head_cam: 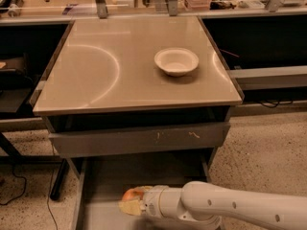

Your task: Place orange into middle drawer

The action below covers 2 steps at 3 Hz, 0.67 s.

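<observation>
- At the far left, a black cable lay on the speckled floor, near a dark table leg.
- Above them stood the table, its smooth beige top crossed by a curved streak of glare.
- Just beneath the top, a grey drawer front with pale scratch marks ran across the table's width.
- Below that front, the middle drawer stood pulled out toward the camera, with its flat grey floor and low left wall in view.
- Over the near part of that drawer, left of centre, was the orange, with only its upper side showing. Whether it touched the drawer floor could not be told.
- The gripper was low inside the open drawer, its jaws closed round the orange, with a pale finger pressed against the fruit's near side.
- Right of centre on the table top, a white bowl sat upright, well apart from the orange.
- From the lower right edge, the white arm reached leftward across the drawer's near right part to the gripper.
</observation>
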Tool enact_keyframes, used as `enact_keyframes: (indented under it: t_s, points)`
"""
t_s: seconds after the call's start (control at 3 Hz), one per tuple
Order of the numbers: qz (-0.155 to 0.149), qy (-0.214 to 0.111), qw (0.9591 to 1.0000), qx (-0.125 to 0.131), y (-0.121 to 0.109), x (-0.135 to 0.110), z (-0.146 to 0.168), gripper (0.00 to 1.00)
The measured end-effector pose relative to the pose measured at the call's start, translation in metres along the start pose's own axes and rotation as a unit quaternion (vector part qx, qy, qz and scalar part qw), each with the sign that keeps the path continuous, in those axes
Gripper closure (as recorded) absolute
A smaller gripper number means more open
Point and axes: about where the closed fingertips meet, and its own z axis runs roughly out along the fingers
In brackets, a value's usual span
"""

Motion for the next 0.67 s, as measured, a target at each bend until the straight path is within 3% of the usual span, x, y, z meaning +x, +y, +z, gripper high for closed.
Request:
enact_keyframes:
  t_s: [0.67]
  points:
    - [0.014,-0.050,0.9975,0.048,-0.050,0.026,0.031,1.00]
